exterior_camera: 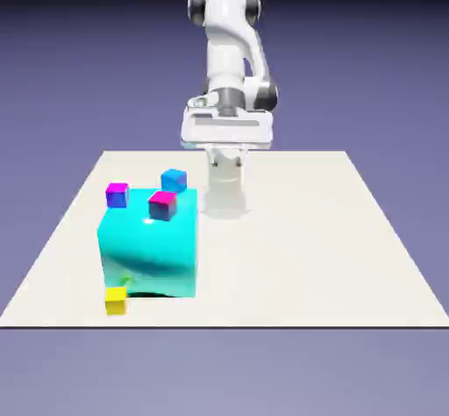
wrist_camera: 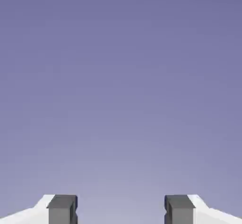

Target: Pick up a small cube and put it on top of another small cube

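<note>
My fingers (wrist_camera: 120, 210) are spread wide, empty, facing only backdrop. Nothing started: the yellow cube (exterior_camera: 116, 300) sits at the big cyan cube's (exterior_camera: 149, 252) front corner, the small blue cube (exterior_camera: 174, 180) behind it. Next I should descend over yellow.

The white arm (exterior_camera: 230, 54) stood upright at about twelve o'clock in the exterior view, its upper joint at the top and the links folding straight down. The flat white hand (exterior_camera: 227, 128) sat level below the wrist. In the hand view the gripper (wrist_camera: 120, 210) was spread wide, its two grey fingertips (wrist_camera: 62, 209) well apart with nothing between them.
</note>
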Controlling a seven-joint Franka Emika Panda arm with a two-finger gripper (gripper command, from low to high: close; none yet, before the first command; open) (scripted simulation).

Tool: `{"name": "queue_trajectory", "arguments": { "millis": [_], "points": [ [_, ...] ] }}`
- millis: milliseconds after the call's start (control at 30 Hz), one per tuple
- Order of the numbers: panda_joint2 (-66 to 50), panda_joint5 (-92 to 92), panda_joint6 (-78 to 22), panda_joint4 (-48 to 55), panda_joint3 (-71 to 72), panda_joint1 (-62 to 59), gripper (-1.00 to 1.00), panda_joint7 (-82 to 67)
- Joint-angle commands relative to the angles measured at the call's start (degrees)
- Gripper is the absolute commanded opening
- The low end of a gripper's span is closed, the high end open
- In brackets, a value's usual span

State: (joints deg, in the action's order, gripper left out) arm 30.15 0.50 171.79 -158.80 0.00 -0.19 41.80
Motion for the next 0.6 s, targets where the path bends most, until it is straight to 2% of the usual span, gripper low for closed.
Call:
{"name": "queue_trajectory", "arguments": {
  "millis": [0,567],
  "points": [
    [-2.08,0.42,-1.84,1.82,0.00,-0.73,0.00,-0.55],
    [-37.38,7.51,-33.04,32.80,0.05,-13.05,0.00,-9.84]
  ]
}}
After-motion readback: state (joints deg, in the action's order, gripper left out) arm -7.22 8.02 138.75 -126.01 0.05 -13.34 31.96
